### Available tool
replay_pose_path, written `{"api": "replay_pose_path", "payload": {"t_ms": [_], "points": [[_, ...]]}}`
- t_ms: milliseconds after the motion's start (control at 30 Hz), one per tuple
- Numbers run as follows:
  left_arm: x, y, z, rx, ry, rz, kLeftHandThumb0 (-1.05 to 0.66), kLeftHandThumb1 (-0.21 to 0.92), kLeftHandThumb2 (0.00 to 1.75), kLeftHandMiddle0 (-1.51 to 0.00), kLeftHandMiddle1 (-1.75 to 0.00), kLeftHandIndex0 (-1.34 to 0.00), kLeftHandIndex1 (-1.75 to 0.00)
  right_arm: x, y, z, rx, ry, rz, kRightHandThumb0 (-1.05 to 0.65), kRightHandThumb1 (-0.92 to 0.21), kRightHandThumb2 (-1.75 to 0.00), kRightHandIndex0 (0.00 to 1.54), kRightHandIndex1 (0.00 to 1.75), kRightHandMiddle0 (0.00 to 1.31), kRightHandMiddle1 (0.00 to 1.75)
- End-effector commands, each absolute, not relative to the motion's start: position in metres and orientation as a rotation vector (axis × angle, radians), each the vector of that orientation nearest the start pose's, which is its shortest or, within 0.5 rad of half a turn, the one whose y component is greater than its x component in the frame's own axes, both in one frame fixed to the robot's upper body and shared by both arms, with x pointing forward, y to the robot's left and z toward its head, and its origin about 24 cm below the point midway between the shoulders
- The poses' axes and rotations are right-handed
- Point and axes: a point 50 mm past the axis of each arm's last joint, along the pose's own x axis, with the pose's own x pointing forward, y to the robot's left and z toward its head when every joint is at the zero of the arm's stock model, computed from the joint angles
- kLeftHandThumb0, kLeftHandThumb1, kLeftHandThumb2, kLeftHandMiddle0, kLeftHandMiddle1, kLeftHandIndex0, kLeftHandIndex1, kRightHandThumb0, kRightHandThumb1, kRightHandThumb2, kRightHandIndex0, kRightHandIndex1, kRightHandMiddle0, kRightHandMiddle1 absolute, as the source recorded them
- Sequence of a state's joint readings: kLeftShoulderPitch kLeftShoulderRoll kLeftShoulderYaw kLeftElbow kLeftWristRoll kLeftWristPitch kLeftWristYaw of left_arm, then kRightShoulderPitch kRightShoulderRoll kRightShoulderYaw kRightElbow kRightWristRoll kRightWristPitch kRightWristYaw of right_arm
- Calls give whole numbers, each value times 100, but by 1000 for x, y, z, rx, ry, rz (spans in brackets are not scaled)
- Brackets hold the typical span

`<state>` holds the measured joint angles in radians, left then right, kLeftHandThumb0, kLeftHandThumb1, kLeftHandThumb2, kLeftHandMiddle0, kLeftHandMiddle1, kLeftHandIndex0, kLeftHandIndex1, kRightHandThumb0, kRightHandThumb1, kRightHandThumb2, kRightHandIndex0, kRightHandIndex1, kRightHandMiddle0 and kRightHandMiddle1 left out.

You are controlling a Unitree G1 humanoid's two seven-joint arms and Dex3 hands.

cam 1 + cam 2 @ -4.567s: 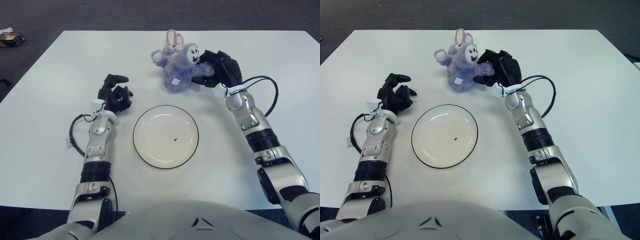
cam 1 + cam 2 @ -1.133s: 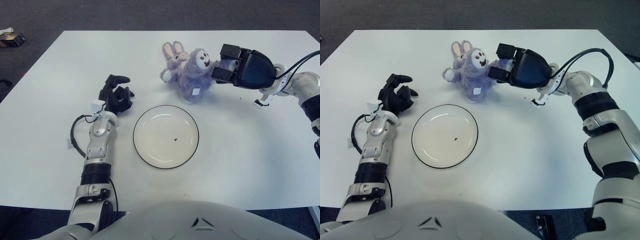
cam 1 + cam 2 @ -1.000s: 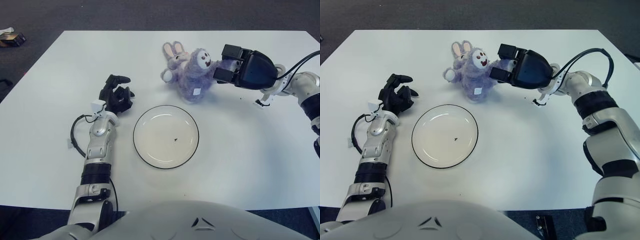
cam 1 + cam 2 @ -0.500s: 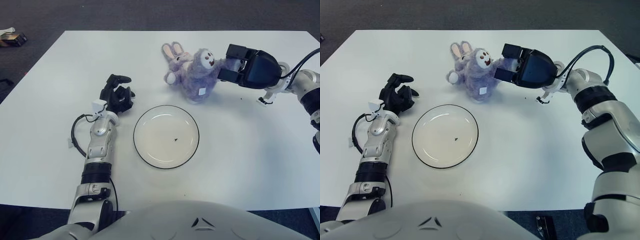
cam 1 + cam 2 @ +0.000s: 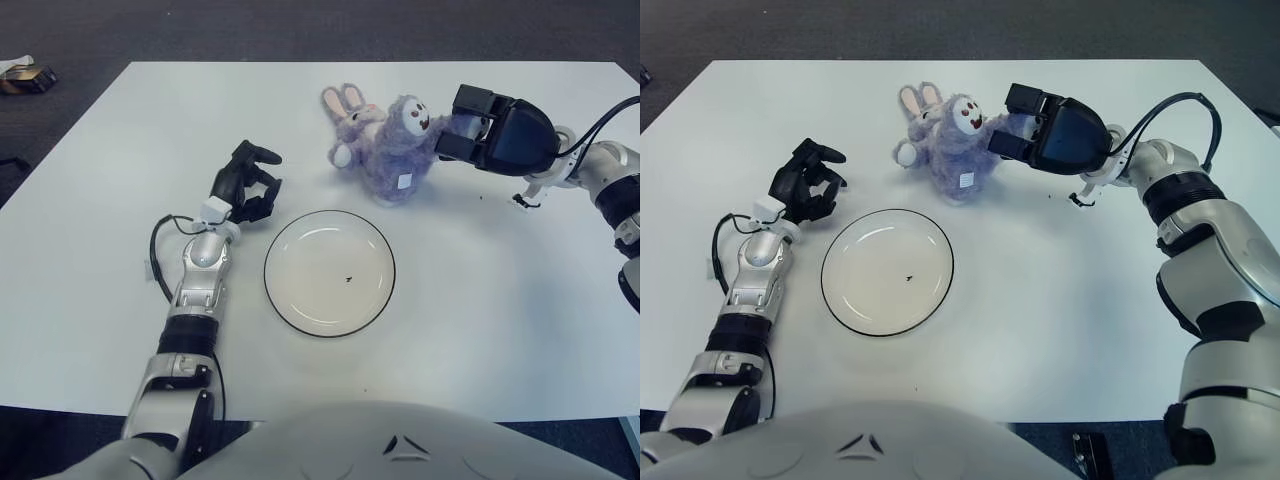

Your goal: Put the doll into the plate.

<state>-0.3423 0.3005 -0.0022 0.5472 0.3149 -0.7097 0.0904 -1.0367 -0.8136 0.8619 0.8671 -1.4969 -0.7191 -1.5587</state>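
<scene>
The purple bunny doll (image 5: 388, 148) lies on the white table behind the plate, its ears pointing to the far left. My right hand (image 5: 460, 126) is at the doll's right side, with its black fingers closed on the doll's leg. The white plate (image 5: 300, 290) with a dark rim sits at the table's centre in front of the doll and holds only a small dark speck (image 5: 349, 279). My left hand (image 5: 250, 180) hovers just left of the plate's far left rim, fingers loosely curled and holding nothing.
The white table (image 5: 120, 130) stretches out to both sides and ends in a dark carpeted floor. A small dark box (image 5: 22, 78) lies on the floor at the far left. A black cable (image 5: 158, 262) loops beside my left forearm.
My left hand has moved right and forward, closer to the plate's rim. The right hand has closed, risen and moved right, pulling the doll along.
</scene>
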Motion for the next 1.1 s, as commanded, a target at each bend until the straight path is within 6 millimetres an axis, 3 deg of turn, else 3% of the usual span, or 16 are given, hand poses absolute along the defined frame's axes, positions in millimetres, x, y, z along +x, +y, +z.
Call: {"api": "replay_pose_path", "payload": {"t_ms": [0, 467, 1067], "points": [[300, 188, 67, 646, -526, -154, -49, 92, 9, -50, -13, -31, -56, 327, -192, 166, -1459, -1714, 385, 0, -63, -87, 53, 151, 21, 175], [329, 182, 112, 959, -861, -189, -42, 92, 3, -40, -1, -26, -39, 320, -186, 164, -1399, -1763, 414, -1, -61, -88, 54, 150, 21, 175], [354, 164, 134, 1092, -969, -169, -41, 92, 2, -29, 0, -27, -22, 313, -183, 164, -1320, -1820, 421, -1, -59, -86, 62, 135, 27, 175]]}}
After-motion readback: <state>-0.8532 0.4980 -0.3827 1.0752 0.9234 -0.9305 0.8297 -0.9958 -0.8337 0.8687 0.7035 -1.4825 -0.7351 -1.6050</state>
